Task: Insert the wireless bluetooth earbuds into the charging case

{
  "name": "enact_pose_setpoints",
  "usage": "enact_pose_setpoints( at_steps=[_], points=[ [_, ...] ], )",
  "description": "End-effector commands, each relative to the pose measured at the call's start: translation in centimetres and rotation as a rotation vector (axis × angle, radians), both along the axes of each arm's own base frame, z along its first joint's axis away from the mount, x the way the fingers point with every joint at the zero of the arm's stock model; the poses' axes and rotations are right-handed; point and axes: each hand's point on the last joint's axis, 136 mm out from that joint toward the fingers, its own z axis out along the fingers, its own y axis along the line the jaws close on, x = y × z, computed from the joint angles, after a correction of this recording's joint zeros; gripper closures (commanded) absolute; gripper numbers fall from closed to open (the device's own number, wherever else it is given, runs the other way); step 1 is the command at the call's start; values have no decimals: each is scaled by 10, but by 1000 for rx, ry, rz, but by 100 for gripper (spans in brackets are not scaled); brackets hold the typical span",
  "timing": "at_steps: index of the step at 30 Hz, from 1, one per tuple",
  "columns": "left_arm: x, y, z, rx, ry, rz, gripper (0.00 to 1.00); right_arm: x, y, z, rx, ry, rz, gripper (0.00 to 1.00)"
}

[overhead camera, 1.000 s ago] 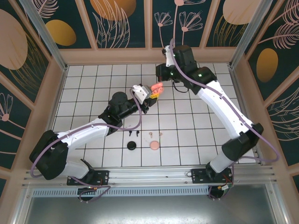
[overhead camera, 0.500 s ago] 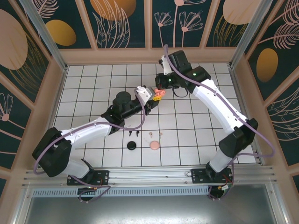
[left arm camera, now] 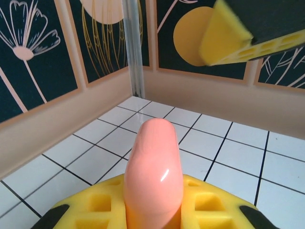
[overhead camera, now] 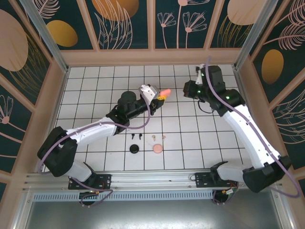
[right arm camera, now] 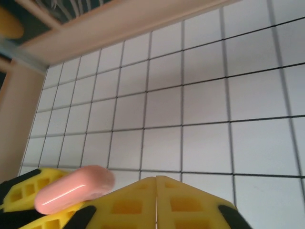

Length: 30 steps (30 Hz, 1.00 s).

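The left gripper (overhead camera: 162,94) clamps the coral case (left arm camera: 153,167), which looks closed into a smooth capsule, above the tiles (overhead camera: 190,138) at upper centre. The right gripper (right arm camera: 157,183), fingers pressed together and empty, has drawn back to the right after meeting the case a second ago. Black earbuds (overhead camera: 137,136) and pale pink earbuds (overhead camera: 158,137) lie at lower centre, apparently next to be cased.

white grid table (overhead camera: 190,148) — dark floral wall panels (overhead camera: 128,33) around it.
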Motion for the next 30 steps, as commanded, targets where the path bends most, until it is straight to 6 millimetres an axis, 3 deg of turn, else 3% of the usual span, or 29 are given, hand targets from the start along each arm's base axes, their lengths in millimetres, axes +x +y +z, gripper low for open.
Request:
enact_pose_setpoints(
  at_steps=[1, 5, 7, 11, 16, 24, 30],
  points=[
    [13, -11, -20, -20, 111, 11, 100, 4, -16, -27, 39, 34, -118, 89],
    [26, -25, -55, -5, 251, 20, 100, -6, -24, -67, 37, 94, -156, 82],
    [34, -33, -83, 26, 340, 32, 100, -10, -26, -83, 37, 117, -169, 79],
    [47, -51, -120, 68, 498, 31, 100, -13, -28, -101, 37, 136, -175, 73],
    [53, -74, -155, 58, 685, 3, 99, -10, -25, -107, 41, 135, -168, 64],
    [64, -89, -185, 41, 822, 29, 85, -4, -21, -111, 37, 130, -151, 55],
    [68, -96, -206, 75, 881, 35, 79, -4, -20, -109, 34, 126, -140, 53]
  ],
)
